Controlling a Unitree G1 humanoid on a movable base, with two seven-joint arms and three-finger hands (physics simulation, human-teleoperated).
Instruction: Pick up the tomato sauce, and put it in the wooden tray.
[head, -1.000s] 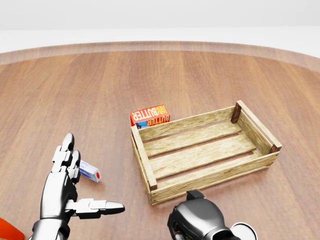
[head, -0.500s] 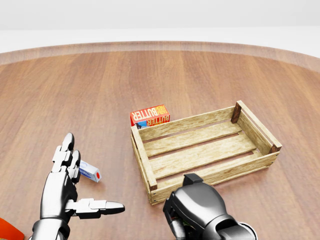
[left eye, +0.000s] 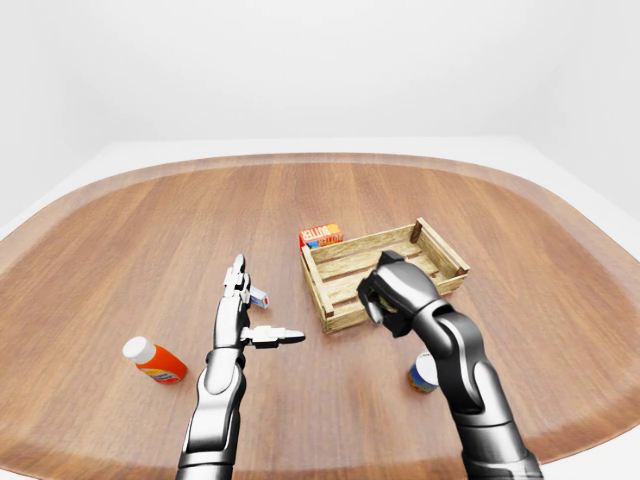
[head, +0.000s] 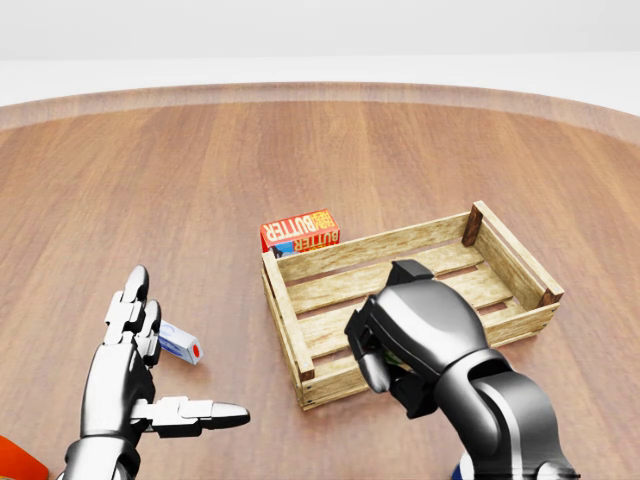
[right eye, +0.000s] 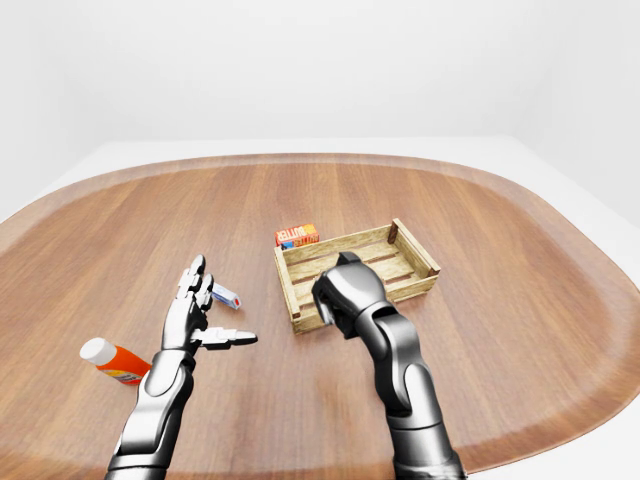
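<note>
Right hand (head: 388, 362) is curled shut round the mostly hidden, green-labelled tomato sauce (head: 394, 351). It hangs over the wooden tray (head: 284, 302) at the tray's 7 o'clock edge in the head view.

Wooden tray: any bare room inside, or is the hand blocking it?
The wooden tray holds nothing; its slats at the head view's upper right lie bare. The right hand, fingers curled, crowds its lower-left part. The butter box borders the tray's upper-left corner outside.
</note>
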